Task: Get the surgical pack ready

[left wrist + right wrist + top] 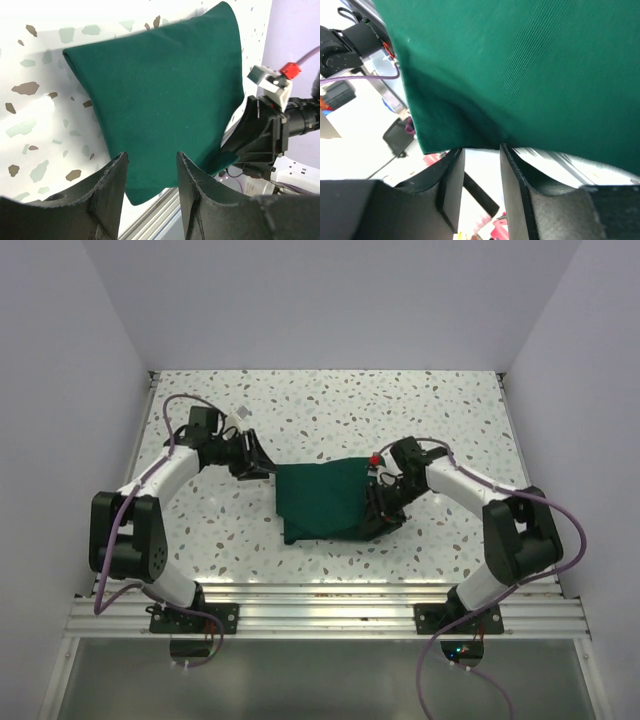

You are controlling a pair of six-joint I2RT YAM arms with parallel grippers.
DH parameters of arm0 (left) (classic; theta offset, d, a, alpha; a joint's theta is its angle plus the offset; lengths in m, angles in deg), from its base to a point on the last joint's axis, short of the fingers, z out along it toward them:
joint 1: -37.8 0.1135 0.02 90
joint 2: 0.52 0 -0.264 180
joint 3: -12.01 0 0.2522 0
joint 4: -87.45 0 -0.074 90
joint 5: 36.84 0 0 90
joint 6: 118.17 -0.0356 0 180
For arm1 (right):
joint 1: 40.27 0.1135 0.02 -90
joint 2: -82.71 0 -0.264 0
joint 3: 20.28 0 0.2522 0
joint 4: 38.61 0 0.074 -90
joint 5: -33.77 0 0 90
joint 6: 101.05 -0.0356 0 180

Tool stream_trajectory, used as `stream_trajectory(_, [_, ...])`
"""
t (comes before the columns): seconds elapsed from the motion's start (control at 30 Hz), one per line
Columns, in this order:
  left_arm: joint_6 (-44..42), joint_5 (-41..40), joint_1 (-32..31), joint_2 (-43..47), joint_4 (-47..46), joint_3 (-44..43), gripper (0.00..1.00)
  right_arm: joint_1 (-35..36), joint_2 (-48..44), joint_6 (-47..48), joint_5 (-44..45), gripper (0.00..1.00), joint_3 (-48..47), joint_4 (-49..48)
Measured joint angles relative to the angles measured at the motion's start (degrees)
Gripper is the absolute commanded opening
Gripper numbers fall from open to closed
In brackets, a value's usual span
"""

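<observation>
While its jaws stand partly apart and empty, the right gripper (482, 150) noses the right edge of the surgical pack (322, 498) on the table (420, 405), arm bent low; the left gripper (150, 157), likewise parted and empty, hovers just beside the left edge.

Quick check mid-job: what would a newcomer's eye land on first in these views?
The dark green folded fabric drape lying mid-table on the white speckled tabletop stands out first. Next come the two black grippers flanking it: the left gripper is open just off its far-left corner, and the right gripper is open at its right edge.
</observation>
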State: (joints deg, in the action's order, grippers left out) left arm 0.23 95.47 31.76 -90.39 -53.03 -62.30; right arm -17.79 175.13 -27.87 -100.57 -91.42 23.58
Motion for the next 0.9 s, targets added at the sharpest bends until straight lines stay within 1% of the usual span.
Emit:
stream_trajectory(0.07, [-0.07, 0.83, -0.13, -0.9, -0.02, -0.57, 0.45, -0.39, -2.05, -0.37, 1.73, 0.4, -0.83, 1.29])
stream_trajectory(0.13, [0.02, 1.66, -0.46, -1.99, -0.44, -1.6, 0.42, -1.75, -3.15, -1.42, 3.41, 0.36, -3.39, 1.86])
stream_trajectory(0.17, [0.09, 2.36, -0.81, -2.69, -0.87, -2.38, 0.4, -2.82, -3.26, -2.27, 4.02, 0.36, -5.14, 1.27])
stream_trajectory(0.27, [0.96, 4.02, -2.19, -5.25, -2.73, -5.42, 0.37, -6.84, -1.88, -5.55, 4.33, 0.31, -10.86, -1.95])
stream_trajectory(0.37, [2.67, 6.01, -3.61, -8.87, -5.7, -9.09, 0.33, -9.46, 4.72, -8.83, 3.34, 0.26, -19.98, -5.95])
stream_trajectory(0.4, [3.56, 6.86, -4.04, -10.32, -6.86, -10.38, 0.32, -9.7, 7.56, -9.73, 2.64, 0.18, -22.86, -8.13])
stream_trajectory(0.47, [4.92, 8.11, -4.79, -13.31, -9.03, -12.55, 0.32, -9.68, 13.49, -11.63, 0.74, 0.12, -28.24, -11.37])
stream_trajectory(0.5, [6.14, 8.85, -5.27, -15.17, -10.58, -13.64, 0.31, -9.57, 16.35, -12.46, -0.39, 0.06, -30.53, -12.61])
stream_trajectory(0.57, [8.46, 9.97, -6.12, -17.99, -13.84, -14.53, 0.31, -9.27, 21.59, -14.21, -2.67, 0.04, -34.05, -14.88])
stream_trajectory(0.63, [11.85, 11.67, -7.32, -21.16, -18.05, -15.13, 0.31, -8.98, 26.18, -16.55, -5.03, 0.03, -35.17, -18.27])
stream_trajectory(0.7, [15.28, 13.14, -8.44, -23.76, -22.77, -15.19, 0.3, -8.92, 28.39, -18.71, -6.67, 0.03, -34.32, -20.9])
stream_trajectory(0.8, [19.98, 15.17, -10.01, -27.3, -29.88, -15.1, 0.29, -8.81, 29.44, -21.84, -8.66, 0.03, -30.56, -25.44])
stream_trajectory(0.9, [22.12, 16.37, -10.71, -28.79, -33.94, -13.79, 0.29, -8.85, 29.44, -22.84, -9.9, 0.03, -26.82, -28.33])
